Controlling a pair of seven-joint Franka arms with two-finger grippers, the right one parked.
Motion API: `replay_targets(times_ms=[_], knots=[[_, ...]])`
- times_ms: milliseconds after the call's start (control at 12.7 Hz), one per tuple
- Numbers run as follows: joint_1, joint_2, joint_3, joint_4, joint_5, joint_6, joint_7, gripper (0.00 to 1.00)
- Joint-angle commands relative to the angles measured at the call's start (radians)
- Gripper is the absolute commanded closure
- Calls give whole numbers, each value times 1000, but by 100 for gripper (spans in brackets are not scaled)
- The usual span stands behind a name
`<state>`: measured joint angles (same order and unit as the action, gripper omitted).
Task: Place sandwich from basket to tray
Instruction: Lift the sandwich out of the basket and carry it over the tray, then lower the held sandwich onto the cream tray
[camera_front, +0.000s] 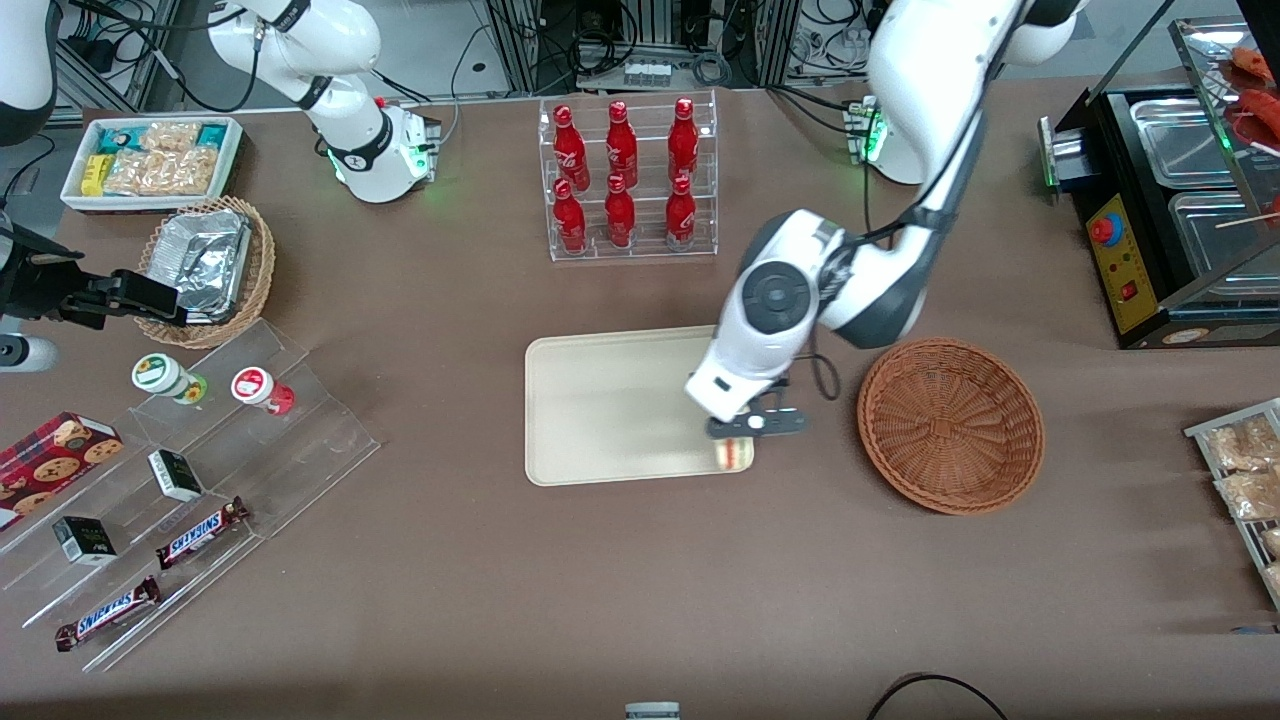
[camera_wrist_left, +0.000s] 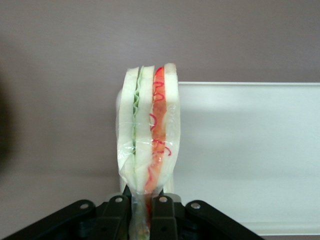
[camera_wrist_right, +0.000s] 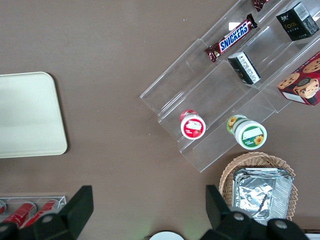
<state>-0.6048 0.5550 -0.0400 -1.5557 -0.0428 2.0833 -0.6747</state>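
My left gripper (camera_front: 735, 440) is shut on the sandwich (camera_front: 734, 455), a plastic-wrapped wedge of pale bread with green and red-orange filling. It holds it over the corner of the cream-beige tray (camera_front: 600, 420) that is nearest the front camera and the basket. In the left wrist view the sandwich (camera_wrist_left: 149, 142) stands upright between my fingers (camera_wrist_left: 162, 220), pinched at its wrapped end, over the tray's rim (camera_wrist_left: 240, 150). The reddish-brown wicker basket (camera_front: 950, 425) lies empty on the table beside the tray, toward the working arm's end.
A clear rack of red bottles (camera_front: 628, 180) stands farther from the front camera than the tray. A tan basket with foil containers (camera_front: 205, 265), a snack box (camera_front: 150, 160) and acrylic shelves with snacks (camera_front: 170, 500) lie toward the parked arm's end. A black food warmer (camera_front: 1170, 220) stands at the working arm's end.
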Motion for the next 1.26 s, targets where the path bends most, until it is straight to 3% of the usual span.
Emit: replay_targets(times_ms=[0,394,1182], knots=[[-64,95,14,132,-11,-23,-54,100],[-92,233,-15,290,-37,-31,-101,100],[-93,322,-44,388,-58,-134,-103,100]])
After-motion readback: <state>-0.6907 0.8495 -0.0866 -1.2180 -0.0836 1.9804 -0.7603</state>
